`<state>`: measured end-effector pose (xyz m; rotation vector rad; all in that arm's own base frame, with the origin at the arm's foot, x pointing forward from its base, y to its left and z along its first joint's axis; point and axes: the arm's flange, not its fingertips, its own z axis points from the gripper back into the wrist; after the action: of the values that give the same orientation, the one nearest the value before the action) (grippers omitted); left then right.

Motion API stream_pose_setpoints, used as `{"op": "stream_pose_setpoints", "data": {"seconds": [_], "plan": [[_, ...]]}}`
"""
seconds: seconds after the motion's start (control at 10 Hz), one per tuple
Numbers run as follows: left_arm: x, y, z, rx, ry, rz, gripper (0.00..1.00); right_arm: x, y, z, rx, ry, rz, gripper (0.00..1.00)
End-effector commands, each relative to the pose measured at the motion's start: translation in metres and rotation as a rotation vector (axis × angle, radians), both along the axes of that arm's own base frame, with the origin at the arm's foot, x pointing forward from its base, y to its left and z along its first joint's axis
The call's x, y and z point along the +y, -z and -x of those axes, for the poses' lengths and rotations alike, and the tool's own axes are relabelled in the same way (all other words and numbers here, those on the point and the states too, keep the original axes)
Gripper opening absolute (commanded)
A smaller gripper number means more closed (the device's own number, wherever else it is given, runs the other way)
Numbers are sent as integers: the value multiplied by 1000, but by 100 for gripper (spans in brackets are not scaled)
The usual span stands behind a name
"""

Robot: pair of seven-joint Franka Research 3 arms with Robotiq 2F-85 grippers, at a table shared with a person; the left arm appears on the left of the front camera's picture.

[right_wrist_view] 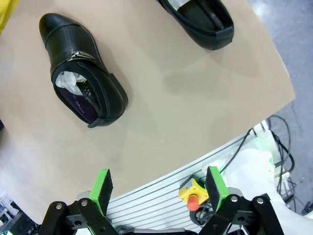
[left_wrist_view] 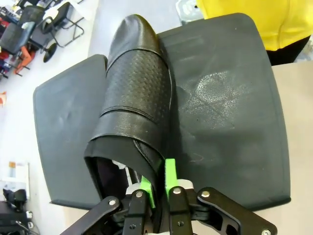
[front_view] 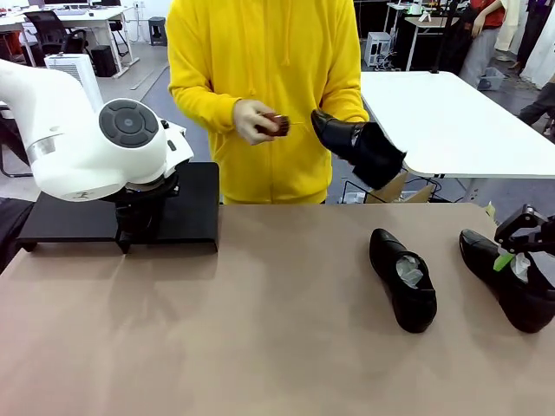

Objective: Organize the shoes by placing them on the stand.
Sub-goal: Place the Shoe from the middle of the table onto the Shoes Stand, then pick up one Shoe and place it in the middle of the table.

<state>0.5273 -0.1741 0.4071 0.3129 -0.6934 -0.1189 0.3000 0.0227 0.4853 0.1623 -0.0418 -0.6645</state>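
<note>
One shoe on stand at left, two shoes on table at right

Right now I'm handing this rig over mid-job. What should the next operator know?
Left gripper: shut on the heel collar of the first shoe, which lies on the stand.
Right gripper: open, empty, above the table.
On the table: middle shoe and right-hand shoe.
The person holds the fourth shoe and a brush.
Done: one shoe on the stand.
Left: release it, then place the other three.
</note>
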Motion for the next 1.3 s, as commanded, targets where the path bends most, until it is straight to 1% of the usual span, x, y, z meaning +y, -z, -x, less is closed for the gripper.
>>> {"op": "stream_pose_setpoints", "data": {"seconds": [0.0,0.1,0.2,0.4,0.5,1.2], "plan": [[-7,5,-7,-36,-20,-13,67,-1,0,0,-1,-4,-4,100],[-8,5,-7,-38,-23,-16,86,-1,0,0,-1,-4,-4,100],[-8,1,-3,-58,-31,-11,100,-1,0,0,-1,-4,-4,100],[-4,-14,9,-102,-114,20,100,-1,0,0,-1,-4,-4,100],[-5,-5,-1,-29,-26,8,100,-1,0,0,-1,-4,-4,100],[-5,-5,-1,-29,-26,8,100,-1,0,0,-1,-4,-4,100]]}}
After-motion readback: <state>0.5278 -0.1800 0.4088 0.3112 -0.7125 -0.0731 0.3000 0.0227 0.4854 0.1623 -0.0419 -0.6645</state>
